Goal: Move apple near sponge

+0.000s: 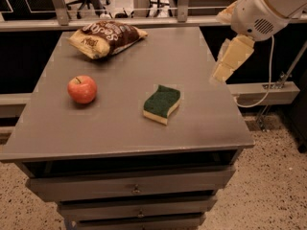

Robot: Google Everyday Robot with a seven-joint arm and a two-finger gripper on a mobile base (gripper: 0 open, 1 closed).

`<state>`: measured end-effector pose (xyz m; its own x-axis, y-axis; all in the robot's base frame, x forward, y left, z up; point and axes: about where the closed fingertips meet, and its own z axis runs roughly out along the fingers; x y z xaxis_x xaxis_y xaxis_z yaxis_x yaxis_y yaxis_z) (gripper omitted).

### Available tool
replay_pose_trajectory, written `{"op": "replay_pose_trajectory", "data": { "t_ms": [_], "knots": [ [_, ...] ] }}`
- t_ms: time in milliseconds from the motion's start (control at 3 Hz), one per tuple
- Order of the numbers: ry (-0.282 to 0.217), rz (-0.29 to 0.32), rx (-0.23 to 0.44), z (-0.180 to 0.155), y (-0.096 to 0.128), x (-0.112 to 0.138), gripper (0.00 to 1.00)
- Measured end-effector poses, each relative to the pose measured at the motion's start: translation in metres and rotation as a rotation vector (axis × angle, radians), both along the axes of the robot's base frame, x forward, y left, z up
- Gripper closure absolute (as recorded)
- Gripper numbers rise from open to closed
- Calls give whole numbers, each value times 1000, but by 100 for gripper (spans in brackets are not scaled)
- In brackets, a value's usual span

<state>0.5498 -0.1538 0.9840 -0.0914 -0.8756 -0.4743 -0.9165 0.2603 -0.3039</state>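
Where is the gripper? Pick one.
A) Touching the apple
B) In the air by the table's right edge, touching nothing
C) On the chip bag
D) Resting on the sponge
B: the gripper hangs in the air by the right edge of the table, well apart from the apple on the left and the sponge nearer the middle.
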Motion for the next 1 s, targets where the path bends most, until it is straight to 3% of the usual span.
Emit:
{"op": "replay_pose_trajectory", "data": {
  "t_ms": [333, 667, 1000],
  "knots": [
    [-14, 41, 118, -1, 22, 32, 0],
    [-14, 41, 118, -1, 22, 32, 0],
    [-25, 76, 173, -5, 38, 54, 0]
  ]
}}
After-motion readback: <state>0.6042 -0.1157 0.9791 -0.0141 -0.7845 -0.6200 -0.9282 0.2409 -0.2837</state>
